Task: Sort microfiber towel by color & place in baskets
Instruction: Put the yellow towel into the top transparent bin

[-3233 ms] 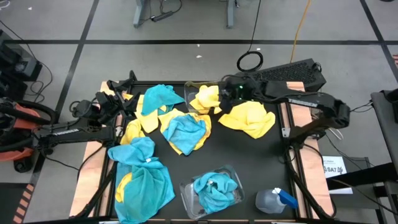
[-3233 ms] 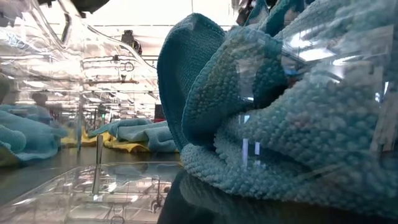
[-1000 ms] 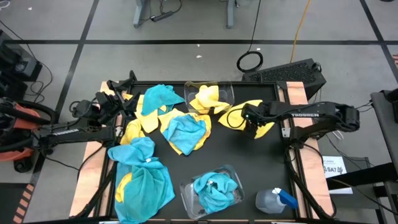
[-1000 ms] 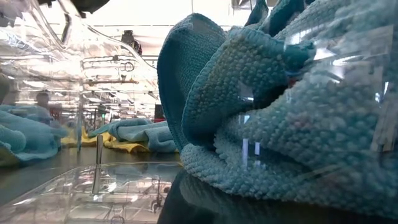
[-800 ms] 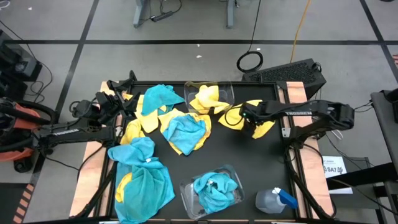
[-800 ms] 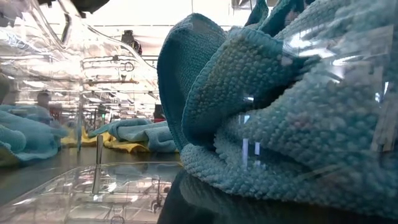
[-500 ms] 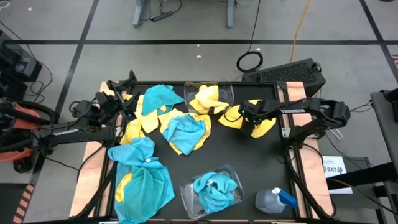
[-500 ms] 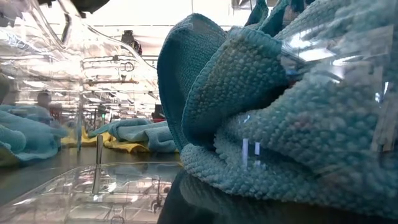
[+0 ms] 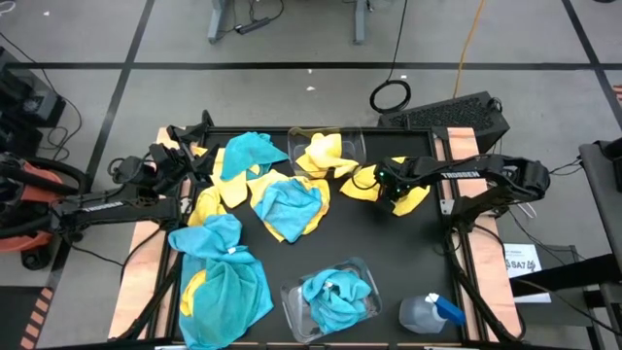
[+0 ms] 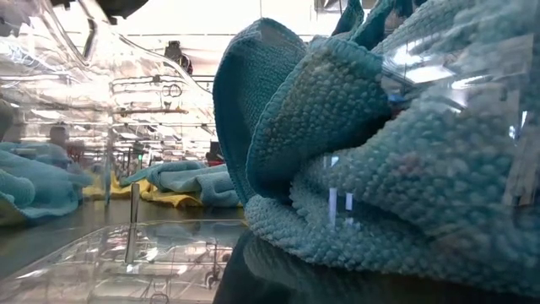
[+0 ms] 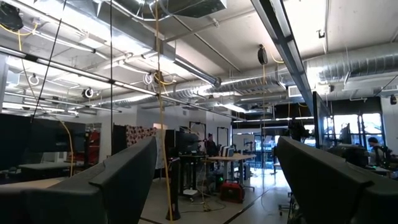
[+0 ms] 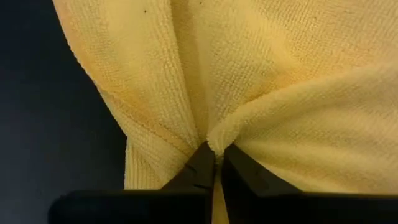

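Right pincer (image 9: 386,179) is clamped on a fold of a yellow towel (image 9: 389,185) at the right rear of the worktop (image 9: 408,253). Only the right wrist view shows the pinch: both fingertips (image 12: 202,163) meet on a ridge of yellow cloth (image 12: 249,81), with bare black worktop to one side of the cloth. The high view shows just the arm reaching in over that towel.

Left pincer (image 9: 194,146) sits at the left rear corner, fingers (image 11: 124,180) spread wide, nothing between them. Its wrist view looks out into the room, no worktop in it.

Low view is almost filled by a turquoise towel (image 10: 371,152) pressed behind a clear basket wall (image 10: 472,84); more turquoise and yellow cloth shows far behind.

Containers, from the high view:
- Rear basket (image 9: 356,146), just left of the right pincer, holds yellow cloth (image 9: 324,154).
- Front basket (image 9: 292,306), well forward of the right pincer, holds turquoise cloth (image 9: 335,292).

The loose pile (image 9: 243,214) of mixed yellow and turquoise towels covers the stretch between the two pincers and runs to the front left edge. Open black worktop lies forward of the right pincer, out to the right edge. Spray bottle (image 9: 430,313) stands at the front right corner, beside the front basket.
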